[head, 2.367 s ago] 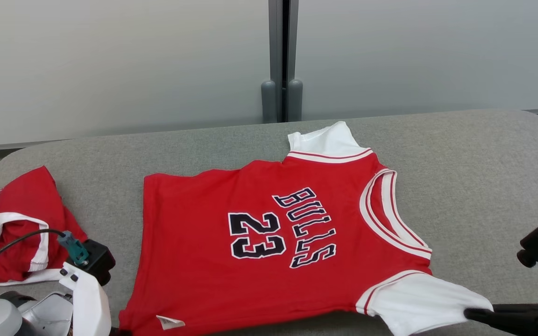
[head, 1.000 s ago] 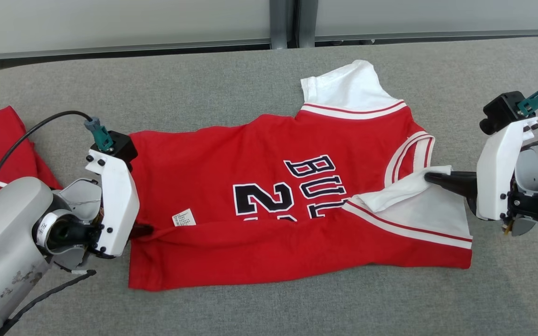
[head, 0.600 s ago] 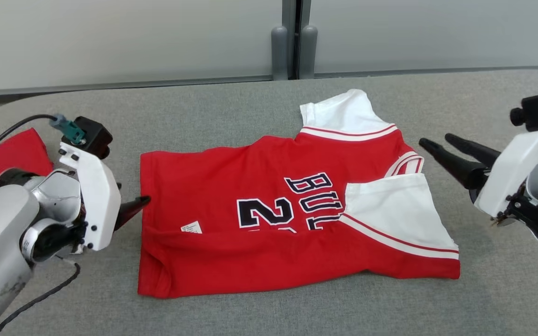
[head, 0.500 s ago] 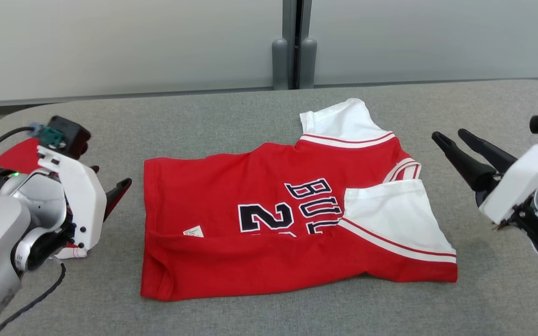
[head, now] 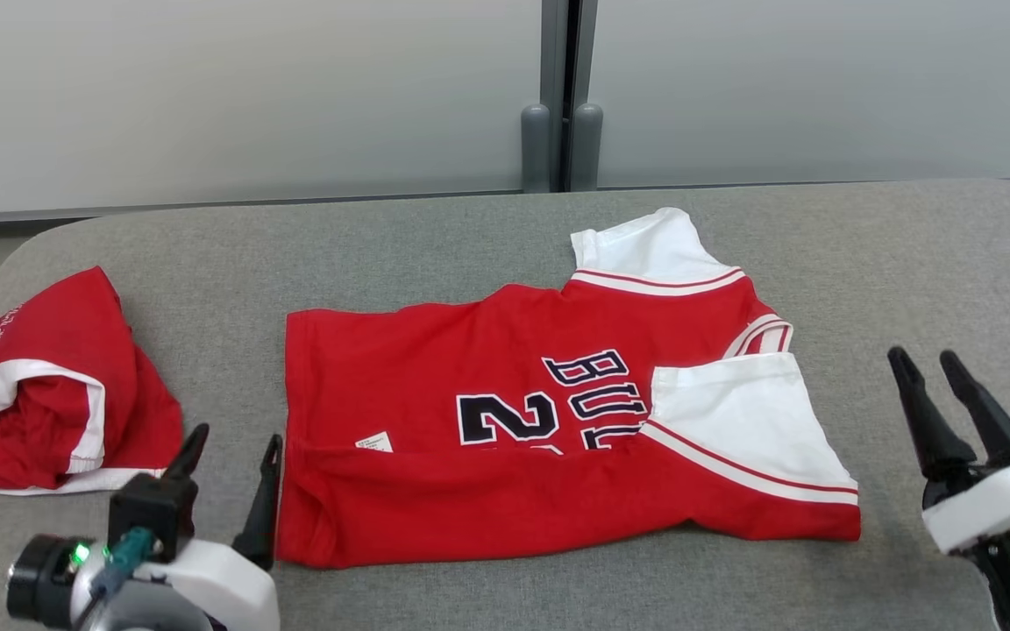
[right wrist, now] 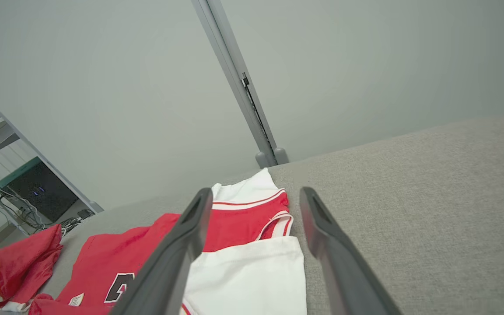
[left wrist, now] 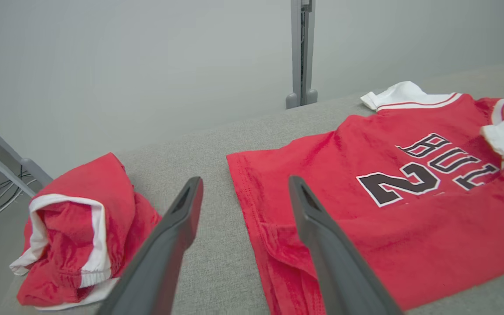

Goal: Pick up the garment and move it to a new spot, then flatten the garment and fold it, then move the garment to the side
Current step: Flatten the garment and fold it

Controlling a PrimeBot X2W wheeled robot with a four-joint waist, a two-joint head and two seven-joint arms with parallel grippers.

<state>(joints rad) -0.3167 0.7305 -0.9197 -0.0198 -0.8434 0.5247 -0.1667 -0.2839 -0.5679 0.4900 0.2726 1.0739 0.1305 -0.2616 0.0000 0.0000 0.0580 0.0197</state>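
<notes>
Both hands have let go of the jersey (head: 505,491) and drawn back from its two ends to the near edge of the counter (head: 382,245). The left hand (head: 236,436) is at the lower left of the head view, released, its two dark fingers spread and pointing away from the robot. The finger (head: 264,499) nearer the jersey stands just beside the hem edge; contact cannot be confirmed. The right hand (head: 921,357) is at the lower right, also released with fingers spread, and is apart from the jersey's neck end, over bare counter. The jersey lies at the middle of the counter with its hem toward the robot's left and its collar toward the right. Its near long edge is folded over the front, so the lower parts of the number and lettering are covered. The near white sleeve (head: 733,412) lies folded onto the chest; the far white sleeve (head: 645,250) lies flat beyond the shoulder. A small white label (head: 373,441) shows at the fold line. A crumpled pair of red shorts (head: 40,386) with white trim lies at the counter's left end, apart from the jersey.
</notes>
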